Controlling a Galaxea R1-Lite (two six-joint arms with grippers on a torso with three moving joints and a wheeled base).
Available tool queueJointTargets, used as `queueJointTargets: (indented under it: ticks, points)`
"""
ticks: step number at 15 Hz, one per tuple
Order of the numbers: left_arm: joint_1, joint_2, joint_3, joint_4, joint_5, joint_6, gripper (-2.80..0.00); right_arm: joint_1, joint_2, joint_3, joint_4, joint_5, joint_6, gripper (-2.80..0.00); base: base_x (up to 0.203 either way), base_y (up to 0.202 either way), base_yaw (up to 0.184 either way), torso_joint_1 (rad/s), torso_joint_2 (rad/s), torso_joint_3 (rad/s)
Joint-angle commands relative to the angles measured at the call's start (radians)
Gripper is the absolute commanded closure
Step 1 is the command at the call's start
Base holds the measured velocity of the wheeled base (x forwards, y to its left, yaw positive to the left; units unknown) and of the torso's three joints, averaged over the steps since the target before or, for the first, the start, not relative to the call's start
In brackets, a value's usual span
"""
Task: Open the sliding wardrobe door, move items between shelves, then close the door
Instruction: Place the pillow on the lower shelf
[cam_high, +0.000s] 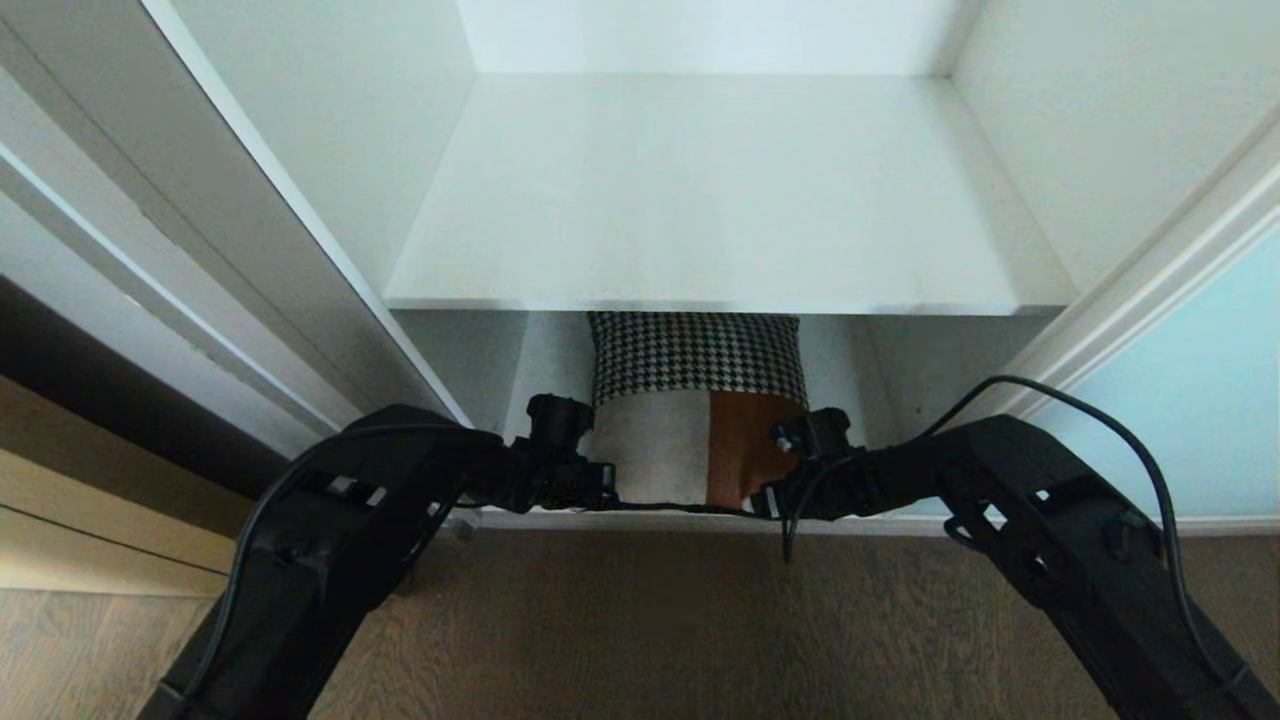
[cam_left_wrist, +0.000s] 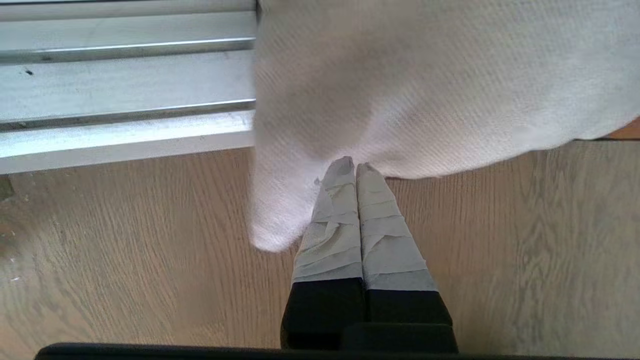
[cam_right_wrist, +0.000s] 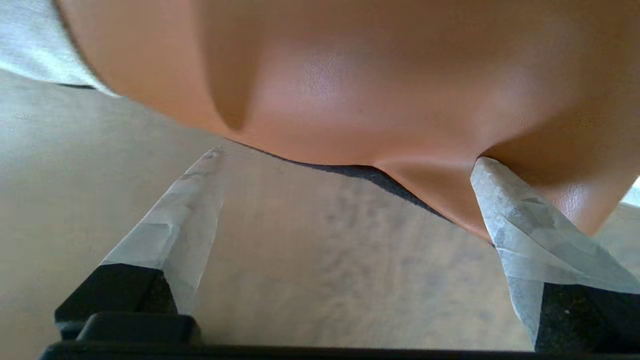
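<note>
cushion (cam_high: 697, 400) upright on lower shelf (cam_high: 540, 360), under upper shelf (cam_high: 720, 190). left gripper (cam_left_wrist: 355, 167) fingers together, tips touching cream panel edge. right gripper (cam_right_wrist: 345, 165) fingers wide apart; one tip on rust panel.

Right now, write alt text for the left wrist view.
The shut left gripper pinches the cream edge of a cushion that hangs over the wood-grain floor. Silver door tracks run behind it.

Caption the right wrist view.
Open right gripper at the rust-orange panel of the soft patchwork cushion, above brown wood-grain floor.
</note>
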Motion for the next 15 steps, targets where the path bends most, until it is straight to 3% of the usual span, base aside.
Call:
queueJointTargets:
  ticks: [1,4,12,15]
  points:
    - [0.000,-0.006,0.017,0.007,0.000,-0.004,0.00,0.001,-0.008,0.007,0.003,-0.028,-0.039,-2.80,0.000,0.000,0.000,0.000,0.00,0.000]
    - [0.000,-0.074,0.117,0.012,-0.047,-0.006,0.00,0.002,-0.034,0.017,0.066,-0.033,-0.047,-2.80,0.000,0.000,0.000,0.000,0.00,0.000]
    - [-0.007,-0.049,0.121,0.003,-0.055,0.011,0.00,-0.004,-0.039,0.014,0.085,-0.028,-0.018,-2.80,0.000,0.000,0.000,0.000,0.00,0.000]
    - [-0.017,0.001,0.073,-0.002,-0.027,0.010,0.00,-0.002,-0.036,0.012,0.081,-0.029,-0.016,-2.80,0.000,0.000,0.000,0.000,0.00,0.000]
